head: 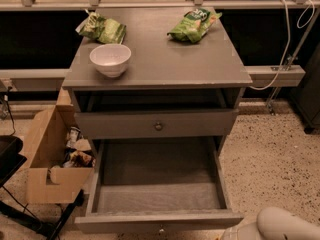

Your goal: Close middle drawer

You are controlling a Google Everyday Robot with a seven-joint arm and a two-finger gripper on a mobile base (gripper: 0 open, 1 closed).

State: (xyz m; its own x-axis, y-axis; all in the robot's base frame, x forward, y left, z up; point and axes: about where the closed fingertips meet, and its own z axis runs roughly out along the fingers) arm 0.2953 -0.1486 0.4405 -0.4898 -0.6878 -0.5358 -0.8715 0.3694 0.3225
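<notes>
Camera view gives me only the white, rounded shell of the arm [285,226] in the lower right corner. The gripper itself sits below the bottom edge, so I cannot tell whether it is released or clenched. Just left of the arm is the middle drawer [160,220], pulled far out toward me. Its low grey wooden front runs along the bottom of the view, its small round knob [161,230] shows whole just above the edge, and its deep plain box lies open. Above it, the taller-fronted upper drawer [156,125] is pulled partly out, with a dark round knob at its centre. On the flat grey cabinet top [200,64] I see a smooth white bowl [110,59] and two crinkled green snack bags [102,30] [194,24], their lettering too blurred to read. Left of the cabinet, an open cardboard box [45,154] holds jumbled packets. A pale cable [290,39] hangs at the right, above speckled flooring [270,159].
</notes>
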